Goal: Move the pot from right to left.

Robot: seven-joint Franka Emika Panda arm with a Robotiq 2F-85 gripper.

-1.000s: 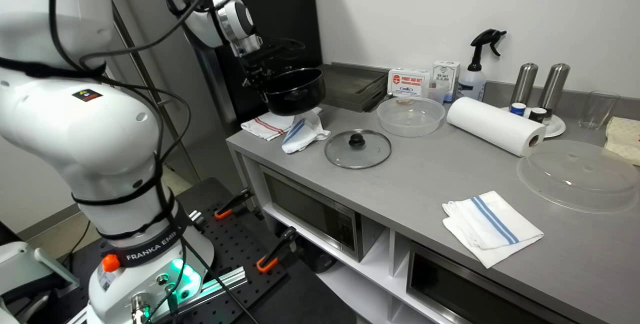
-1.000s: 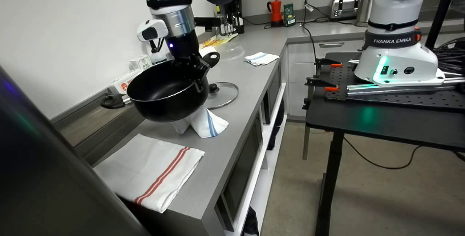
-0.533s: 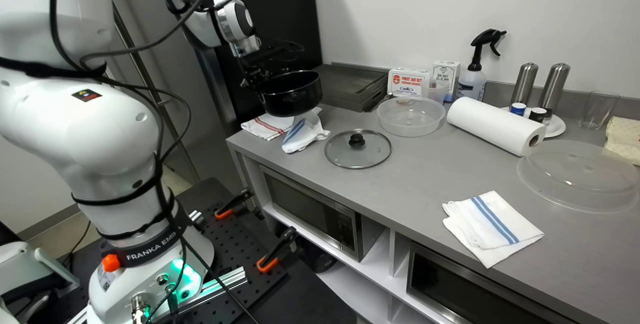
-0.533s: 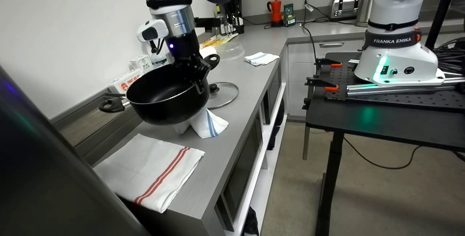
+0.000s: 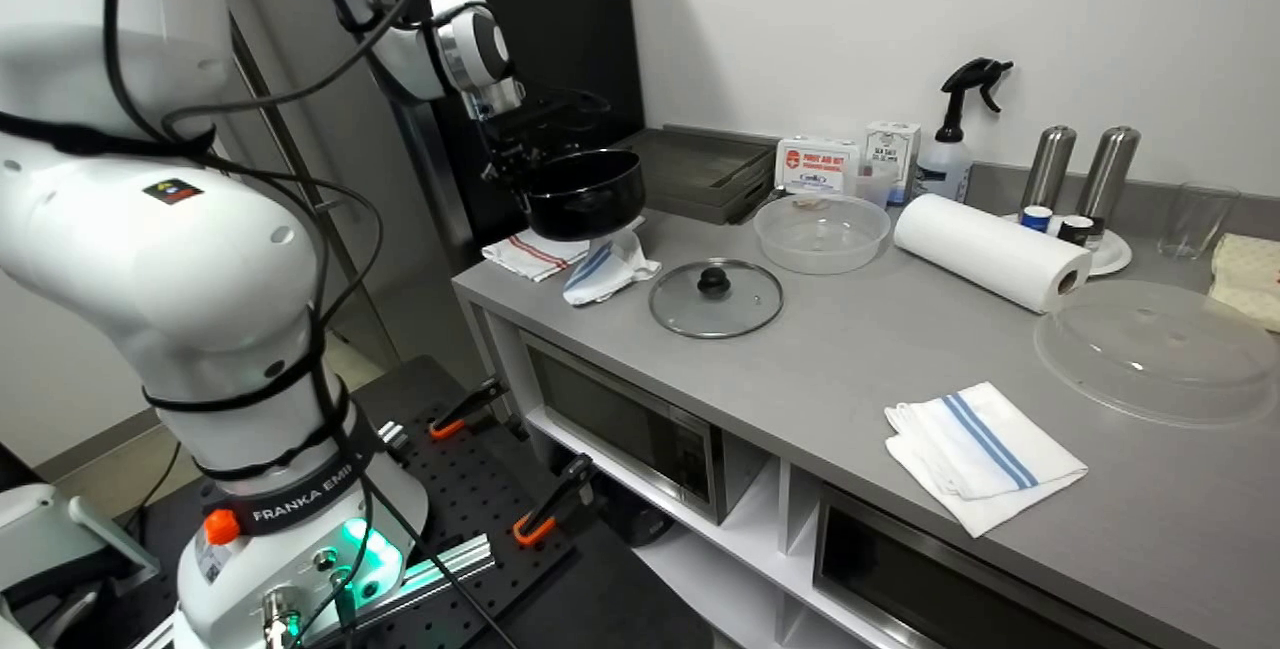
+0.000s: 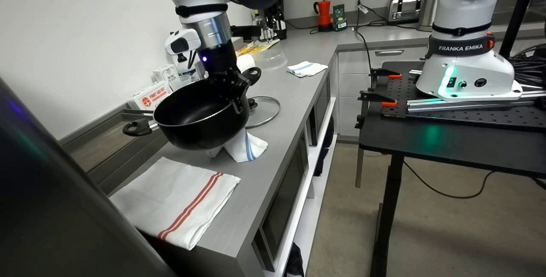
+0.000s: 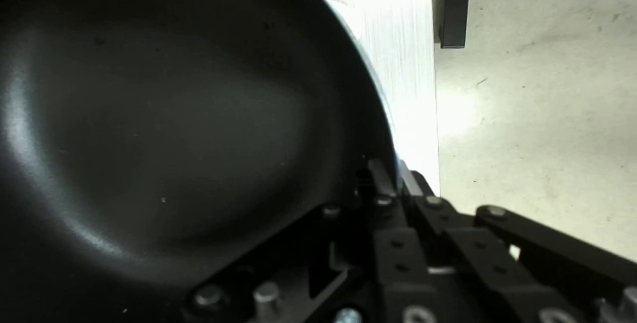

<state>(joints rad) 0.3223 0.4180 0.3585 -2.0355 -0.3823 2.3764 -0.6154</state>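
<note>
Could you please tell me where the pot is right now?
In an exterior view, the pot is gripped in the jaws just left of centre, up and left of the lid, with a blue-striped towel showing below it.

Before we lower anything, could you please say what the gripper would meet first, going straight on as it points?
Probably the crumpled blue-striped towel below, via the pot in its grip: the gripper points roughly down, but depth is unclear.

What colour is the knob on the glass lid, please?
Black; the knob shows best in an exterior view.
</note>
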